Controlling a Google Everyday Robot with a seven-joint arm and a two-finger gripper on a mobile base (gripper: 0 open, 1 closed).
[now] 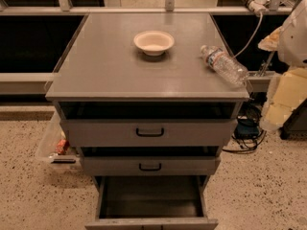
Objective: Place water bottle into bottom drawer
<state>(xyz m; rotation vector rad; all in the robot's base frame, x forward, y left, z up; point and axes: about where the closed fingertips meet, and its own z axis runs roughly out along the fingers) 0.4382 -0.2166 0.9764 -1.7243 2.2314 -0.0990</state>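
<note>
Lying sideways at the right edge of the surface (105, 66), the water bottle (223, 64) may roll off if the claw (284, 97), off to its right, bumps it; the claw is fully open.

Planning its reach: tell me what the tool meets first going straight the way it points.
The pale yellow tool, at the right edge beside the grey metal cabinet, seems aimed down-left: probably the dark cables on the floor first, though depth is unclear.

Blur and cut-offs
Right edge: gripper (284, 98) blurred, partly out of frame. Near edge clips bottom drawer (151, 199) front. Label on water bottle (223, 64) unreadable.
</note>
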